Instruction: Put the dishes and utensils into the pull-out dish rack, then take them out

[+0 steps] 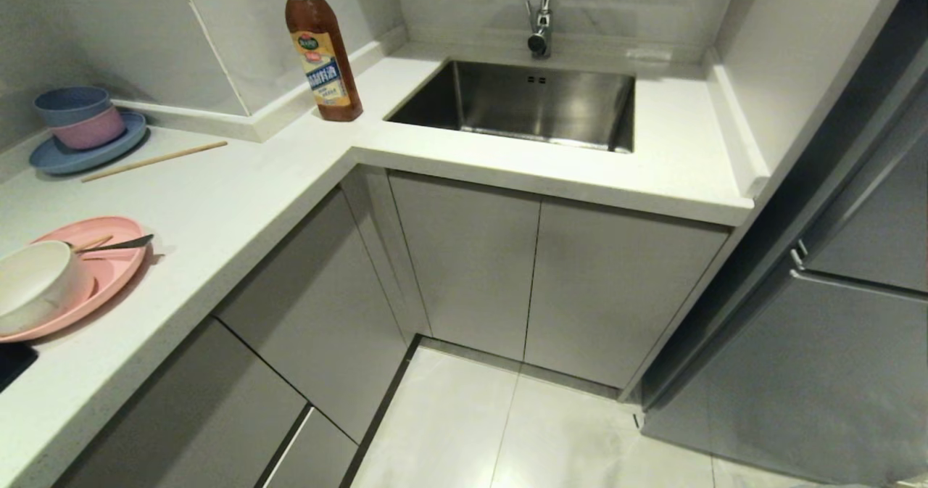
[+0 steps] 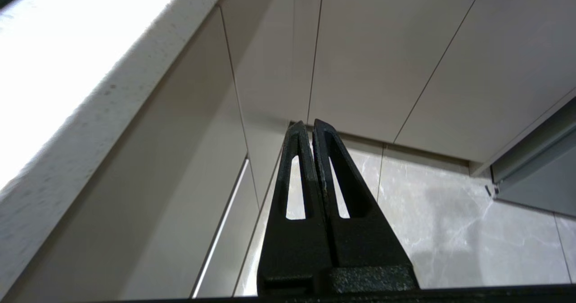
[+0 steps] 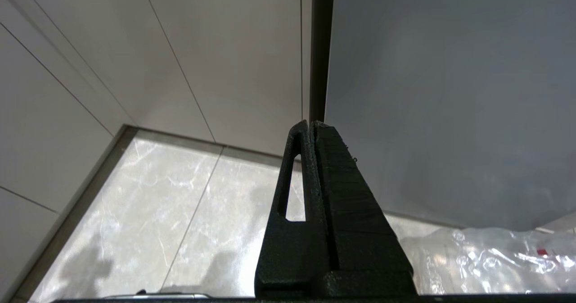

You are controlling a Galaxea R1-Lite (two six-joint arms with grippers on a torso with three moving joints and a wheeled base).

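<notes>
Left wrist view — left hand [image 2: 309, 125] closed, low

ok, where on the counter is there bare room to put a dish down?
Widest bare patch: the counter between the pink plate and the corner by the sauce bottle. Also free: the strip in front of the sink and the ledge to its right. Crowded: far left, with the blue plate stack, a lone chopstick, and the white bowl on the pink plate.
</notes>
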